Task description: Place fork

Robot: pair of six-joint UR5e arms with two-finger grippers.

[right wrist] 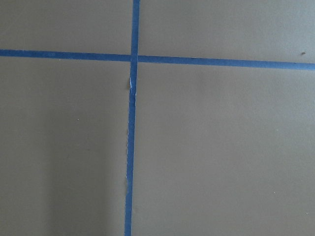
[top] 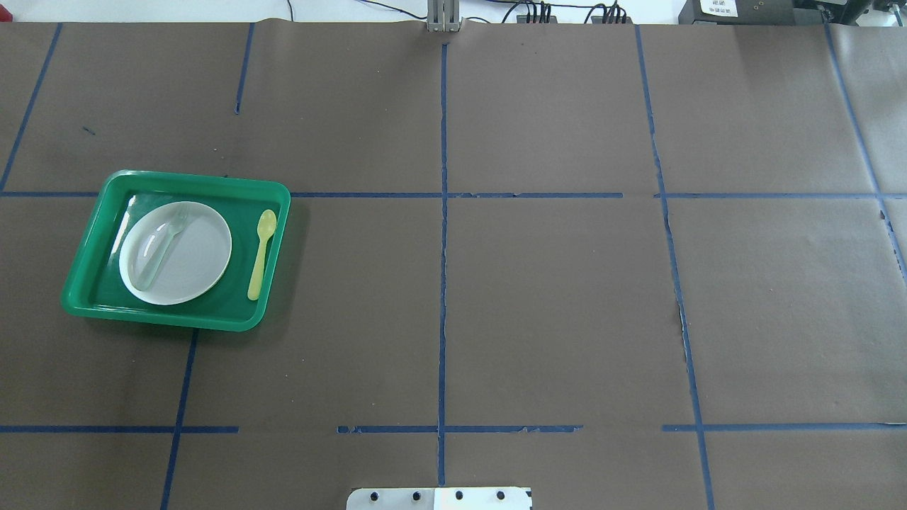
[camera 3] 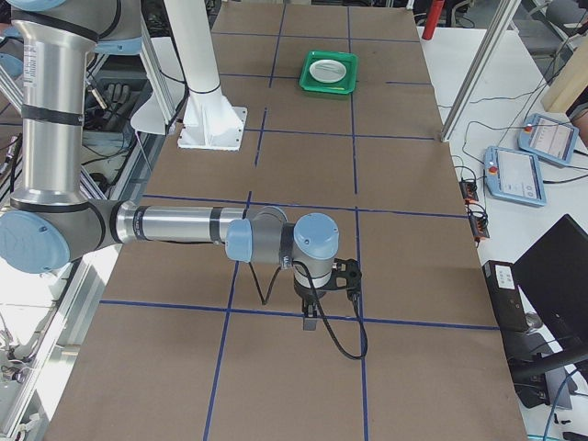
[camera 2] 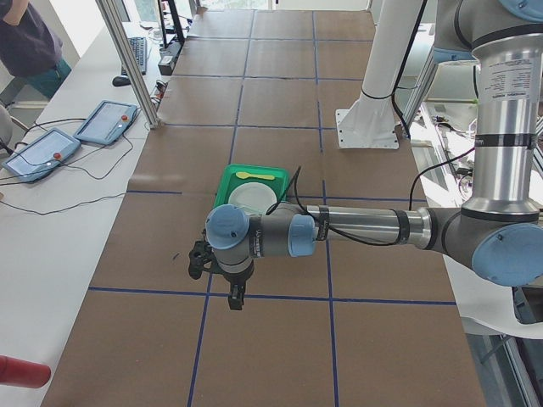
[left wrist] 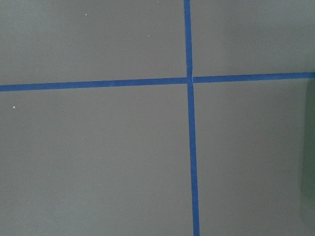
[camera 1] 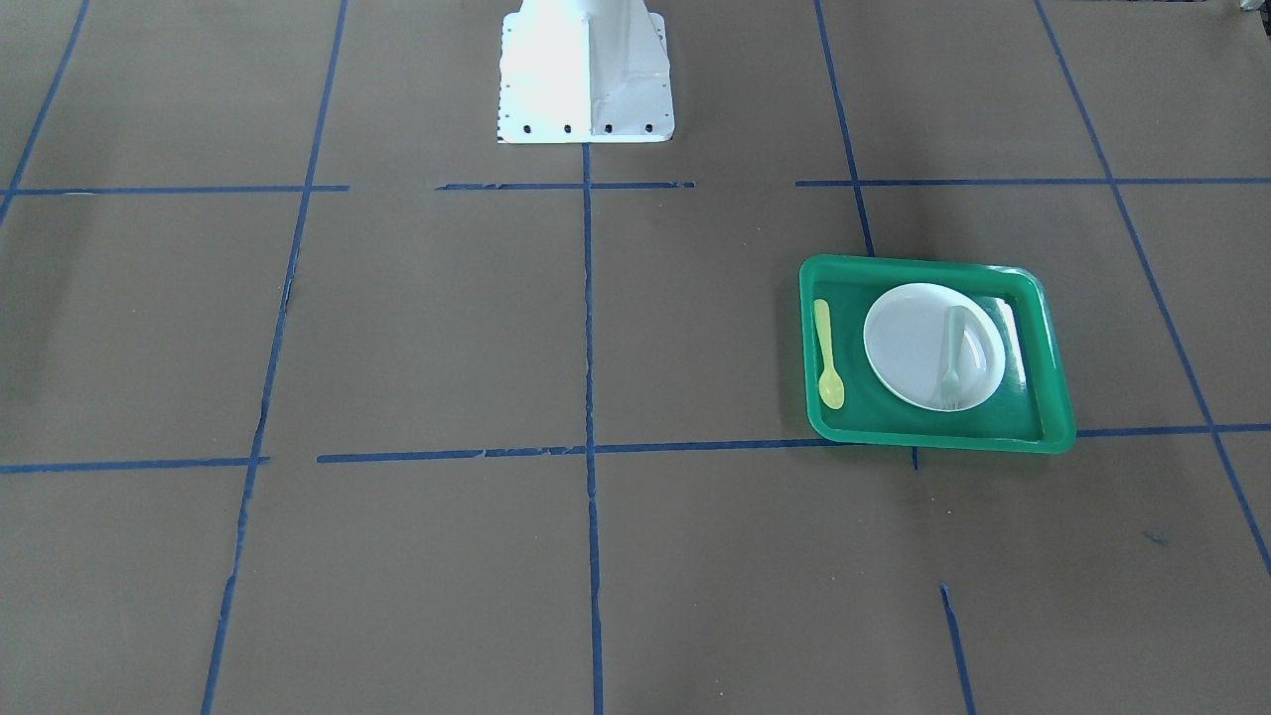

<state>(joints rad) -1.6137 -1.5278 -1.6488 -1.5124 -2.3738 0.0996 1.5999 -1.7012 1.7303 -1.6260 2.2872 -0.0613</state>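
Now, left gripper (camera 2: 236, 298): seen only from the table's end, pointed down over bare brown paper. How far its jaws are parted cannot be told, and nothing is seen in it.
right gripper (camera 3: 310, 320): likewise caught only in a side view, hung above a tape line. Its opening cannot be told, and no object is seen held.
wrist cameras: only a tape crossing (left wrist: 189, 80) is framed under each arm.
fork (top: 161, 248): laid across the white plate (top: 202, 255), tines toward 1 o'clock and handle toward 7 o'clock in the overhead view, well apart from both arms.
plate: set inside the green tray (top: 198, 178), at 9 o'clock of the table's (top: 553, 304) centre, on the robot's left.
yellow spoon (top: 261, 258): on the tray floor at 3 o'clock of the plate, just beside it.
step in hand: judged unsettled. Either the fork is already placed on the plate, or a pick has not begun.
doing it well: if a pick is due, the left arm is better sited. The slim handle should be pinched mid-length, with the jaws set across the 1-to-7 line and lowered gently.
risk: the light plate may be nudged or tipped.
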